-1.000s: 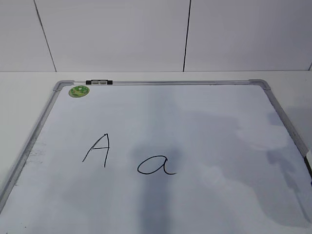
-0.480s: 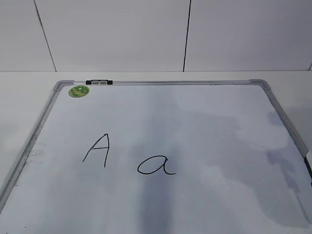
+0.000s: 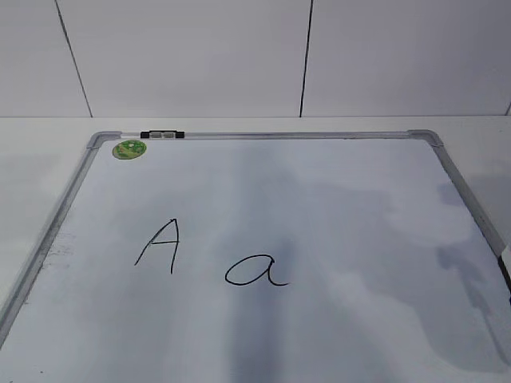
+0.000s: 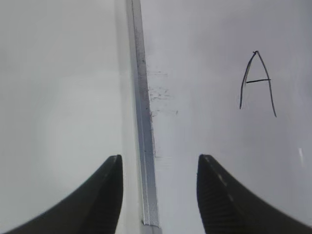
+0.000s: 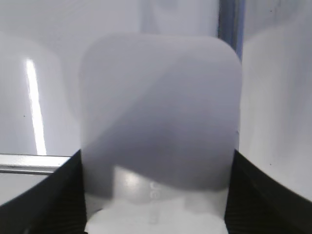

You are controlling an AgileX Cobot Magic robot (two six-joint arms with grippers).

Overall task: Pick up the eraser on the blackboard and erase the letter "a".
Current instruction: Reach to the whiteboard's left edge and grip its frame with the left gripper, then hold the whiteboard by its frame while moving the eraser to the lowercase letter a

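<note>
Across the exterior frames nothing on the board has shifted from a second ago; the only change is in the soft grey shading along the left frame edge, which has altered slightly; neither arm enters that view. The large white dry-erase blackboard with its silver-grey metal frame [image 3: 263, 136] lies flat, carrying a small round green sticker [image 3: 129, 148] and a black clip [image 3: 162, 135] at its far left corner; the angular capital "A" in black marker [image 3: 159, 246] sits beside the rounded lowercase letter "a" in thin black marker [image 3: 256, 270], both unsmudged.

In the left wrist view the left gripper [image 4: 158, 195] has its two dark ribbed fingers [image 4: 222, 200] spread apart with nothing between them but the frame rail [image 4: 144, 136], which runs straight up through the gap; the bare tabletop [image 4: 53, 97] lies beyond the left finger, and the capital "A" [image 4: 257, 83] lies ahead of and outward from the right finger.

In the right wrist view the right gripper [image 5: 156, 195] has the white rounded-rectangular plastic eraser [image 5: 161, 117] filling the space between its black fingers [image 5: 258, 195]; both eraser edges meet the finger faces, so it looks clamped, with the block extending forward past the fingertips; ahead of it lie the board surface and a stretch of frame [image 5: 229, 19]; another frame strip [image 5: 29, 163] shows outside the left finger.
</note>
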